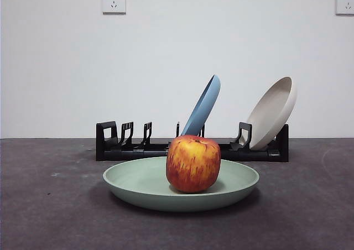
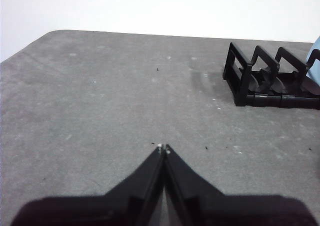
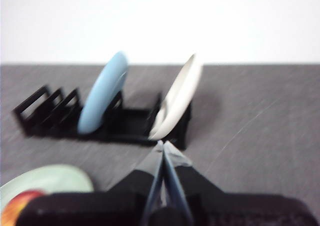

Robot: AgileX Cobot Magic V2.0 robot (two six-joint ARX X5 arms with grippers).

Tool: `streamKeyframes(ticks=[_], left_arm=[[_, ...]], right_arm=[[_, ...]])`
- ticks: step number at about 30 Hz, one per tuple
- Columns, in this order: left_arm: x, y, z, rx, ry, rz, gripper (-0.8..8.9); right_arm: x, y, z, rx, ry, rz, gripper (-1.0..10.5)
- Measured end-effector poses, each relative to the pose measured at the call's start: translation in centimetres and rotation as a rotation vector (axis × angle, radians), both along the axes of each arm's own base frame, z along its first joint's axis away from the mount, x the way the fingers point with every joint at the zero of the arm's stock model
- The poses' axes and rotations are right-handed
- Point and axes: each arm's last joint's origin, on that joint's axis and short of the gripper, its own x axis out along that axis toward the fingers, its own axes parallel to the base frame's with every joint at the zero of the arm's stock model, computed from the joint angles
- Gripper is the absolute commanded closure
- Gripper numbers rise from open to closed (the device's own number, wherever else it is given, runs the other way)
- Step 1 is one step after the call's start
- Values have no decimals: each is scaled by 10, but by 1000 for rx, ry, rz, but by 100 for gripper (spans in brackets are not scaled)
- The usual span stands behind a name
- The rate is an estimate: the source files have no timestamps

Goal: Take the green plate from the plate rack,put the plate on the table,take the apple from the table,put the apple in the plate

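The green plate [image 1: 138, 186] lies flat on the table [image 1: 44, 206], in front of the plate rack [image 1: 155, 149]. The apple [image 1: 193, 163] stands upright in the plate's middle. In the right wrist view the green plate [image 3: 55, 178] and a slice of the apple [image 3: 15, 206] show at a corner, beside my right gripper [image 3: 163, 145], which is shut and empty, back from the rack [image 3: 47, 117]. My left gripper [image 2: 163, 147] is shut and empty over bare table [image 2: 100, 111], off the rack's empty end [image 2: 250, 81]. Neither arm shows in the front view.
A blue plate [image 1: 202, 107] and a beige plate [image 1: 271, 113] lean in the rack's slots. Two wall sockets [image 1: 114, 1] sit on the white wall behind. The table's rounded far corner [image 2: 55, 33] shows in the left wrist view.
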Motion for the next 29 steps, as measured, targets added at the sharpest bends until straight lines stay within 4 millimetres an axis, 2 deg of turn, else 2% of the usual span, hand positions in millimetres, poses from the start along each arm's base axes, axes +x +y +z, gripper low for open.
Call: streamKeyframes(ticks=[7, 11, 14, 24, 29], left_arm=[[0, 0, 0, 0, 0, 0, 816], [0, 0, 0, 0, 0, 0, 816], [0, 0, 0, 0, 0, 0, 816], [0, 0, 0, 0, 0, 0, 816], [0, 0, 0, 0, 0, 0, 816]], right_arm=[[6, -3, -63, 9, -152, -34, 946], [9, -3, -97, 18, -130, -34, 946], [10, -3, -113, 32, -105, -36, 946], [9, -3, -133, 43, -13, -39, 946], [9, -3, -134, 68, 4, -46, 946]])
